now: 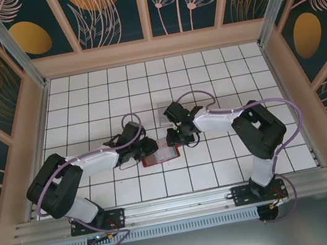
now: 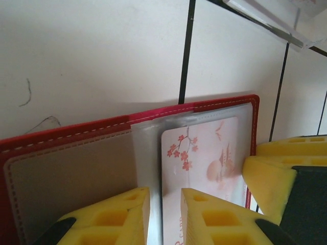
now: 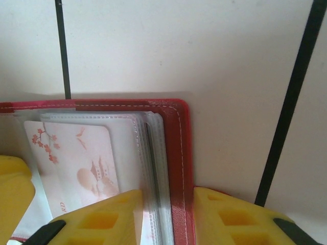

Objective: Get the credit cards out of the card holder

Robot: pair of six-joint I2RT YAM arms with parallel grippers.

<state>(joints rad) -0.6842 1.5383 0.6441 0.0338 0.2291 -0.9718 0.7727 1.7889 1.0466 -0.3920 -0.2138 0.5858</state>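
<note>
Left wrist view: the left gripper point(image 2: 164, 199), narrowly parted, straddles a clear sleeve point(image 2: 145, 153) in the open card holder point(image 2: 76, 131). A pale blossom-printed credit card point(image 2: 204, 153) sits sleeved just right of it. It is likely light, stiff and slick, best pinched by an edge. The right gripper point(image 3: 168, 199) straddles the holder's red border; I cannot tell whether it grips.

CAMERA PLACEMENT

The top external camera sits high behind the near edge, looking steeply down over the whole desk point(image 1: 205, 71). Wrist cameras look down past the left end effector point(image 2: 164, 206) and right end effector point(image 3: 167, 212) at very close range. All views share the open card holder point(image 1: 160, 156); both wrist views share its blossom-printed card point(image 2: 204, 153).
</note>
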